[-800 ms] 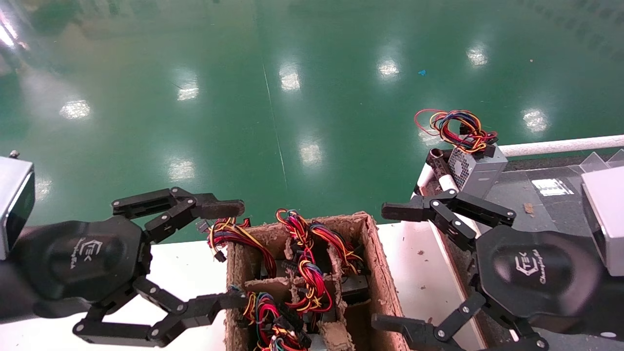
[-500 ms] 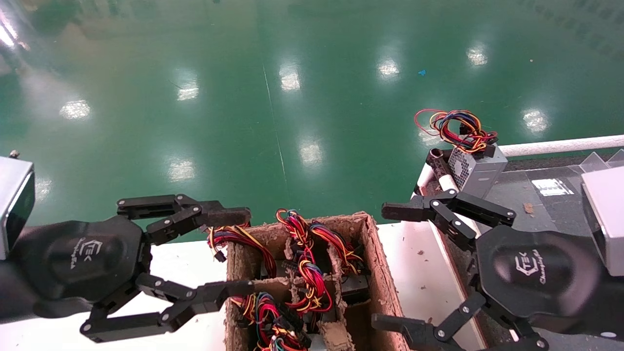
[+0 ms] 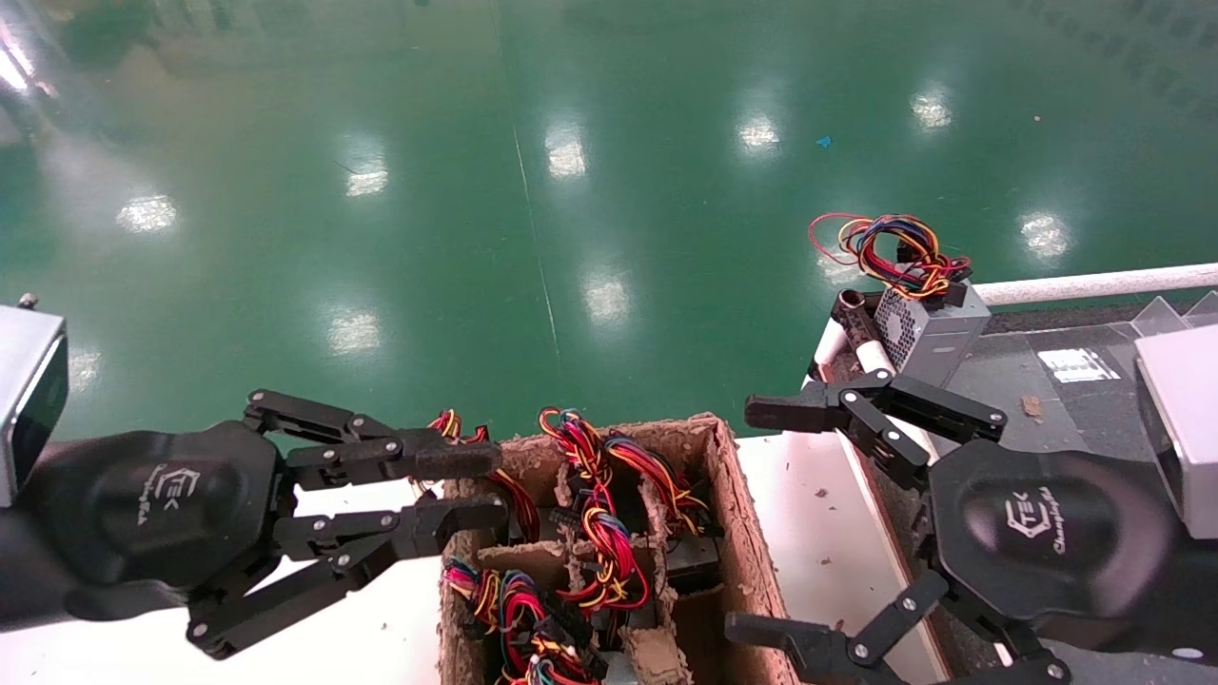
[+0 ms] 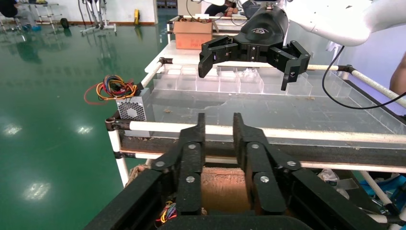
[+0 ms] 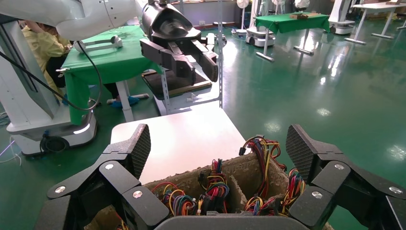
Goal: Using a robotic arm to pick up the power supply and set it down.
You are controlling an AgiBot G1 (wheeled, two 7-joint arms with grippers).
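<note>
Over the box corner, left end effector nearly closed.

Overhead head view; opposing wrist views.

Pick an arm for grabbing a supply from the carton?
Left. The left gripper sits at the carton's far-left corner, fingers narrowly apart beside a wire bundle. The right gripper hangs wide open off the carton's right side.
</note>
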